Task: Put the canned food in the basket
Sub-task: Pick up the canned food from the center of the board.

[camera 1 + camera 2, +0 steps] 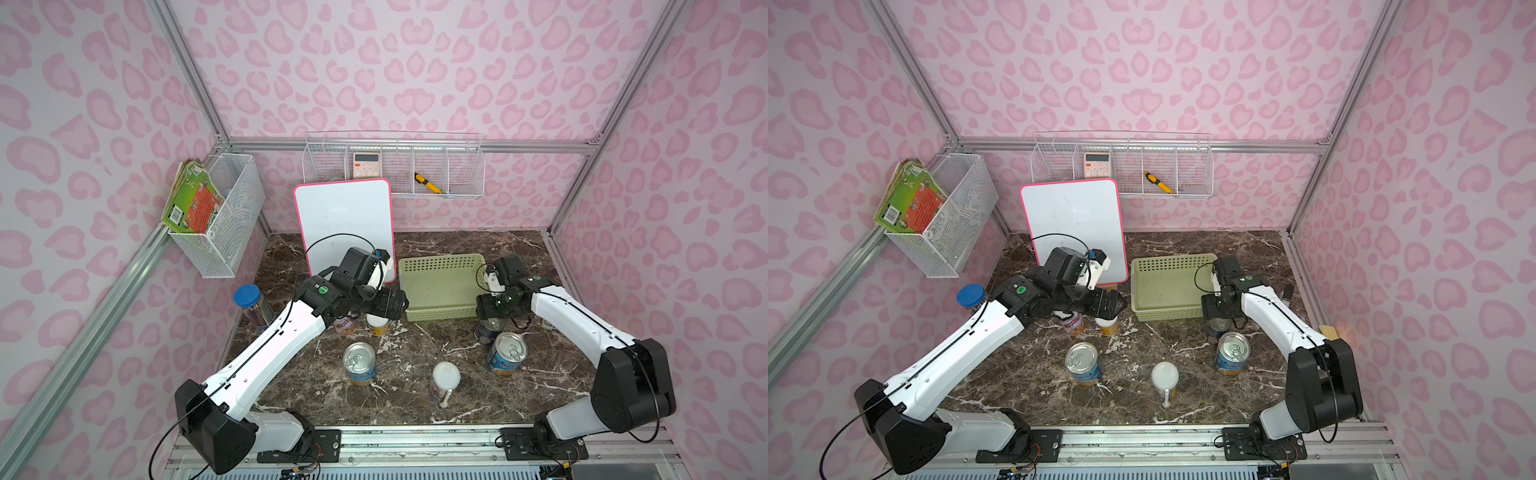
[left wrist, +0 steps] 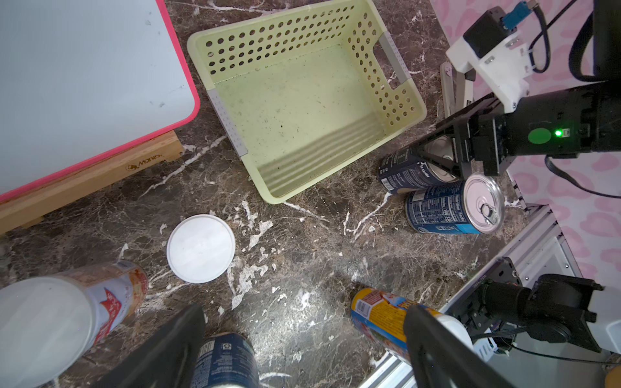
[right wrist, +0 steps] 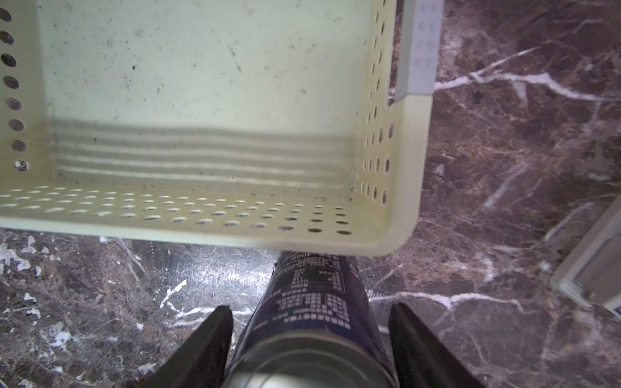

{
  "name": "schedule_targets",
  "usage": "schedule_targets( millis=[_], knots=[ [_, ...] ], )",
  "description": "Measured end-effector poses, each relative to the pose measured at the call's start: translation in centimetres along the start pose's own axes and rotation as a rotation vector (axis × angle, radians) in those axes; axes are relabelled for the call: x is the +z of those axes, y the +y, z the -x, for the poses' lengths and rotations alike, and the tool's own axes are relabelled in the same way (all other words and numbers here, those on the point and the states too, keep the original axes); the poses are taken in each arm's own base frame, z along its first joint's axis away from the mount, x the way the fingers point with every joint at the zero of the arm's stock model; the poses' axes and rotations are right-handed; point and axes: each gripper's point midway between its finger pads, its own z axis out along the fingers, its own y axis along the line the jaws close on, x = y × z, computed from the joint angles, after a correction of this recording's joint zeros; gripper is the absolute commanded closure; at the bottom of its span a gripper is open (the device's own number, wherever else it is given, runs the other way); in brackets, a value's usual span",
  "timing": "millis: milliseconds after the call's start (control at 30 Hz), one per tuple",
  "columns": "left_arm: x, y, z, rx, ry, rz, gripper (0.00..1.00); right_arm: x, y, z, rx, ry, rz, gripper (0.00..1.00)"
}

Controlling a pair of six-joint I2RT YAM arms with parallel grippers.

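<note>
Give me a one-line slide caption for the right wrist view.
Right gripper, jaws open, straddles a blue-label can just outside the empty green basket.

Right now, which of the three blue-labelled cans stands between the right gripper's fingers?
The can beside the basket's corner, straddled by the right gripper; the other two stand uncovered, silver tops showing.

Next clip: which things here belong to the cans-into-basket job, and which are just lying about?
Job: centre blue can, right blue can, dark blue can, front white-lidded can, rear white-lidded can, orange-label can, empty pale green basket.

Lying about: pencil jar, whiteboard, calculator, yellow-black tool, books, side wire basket, wall wire rack.
</note>
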Motion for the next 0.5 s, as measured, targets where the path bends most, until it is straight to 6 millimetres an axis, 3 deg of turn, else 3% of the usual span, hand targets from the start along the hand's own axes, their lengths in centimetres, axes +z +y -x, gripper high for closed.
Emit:
schedule_targets(
  millis=[67,200,267,500],
  knots=[
    [0.0,0.0,0.0,0.000,0.001,0.001,0.02,0.3,0.1,-0.6,0.004,0.014,0.008,0.16],
    [0.1,0.0,-0.1,-0.005,0.003,0.001,0.02,1.3,-0.1,-3.8,0.009,0.128,0.010,0.14],
    [0.1,0.0,-0.1,-0.006,0.003,0.001,0.02,1.5,-0.2,-4.3,0.004,0.141,0.005,0.04],
    [0.3,0.1,-0.1,-0.006,0.007,0.003,0.02,1.4,-0.1,-4.7,0.005,0.143,0.009,0.16]
  ],
)
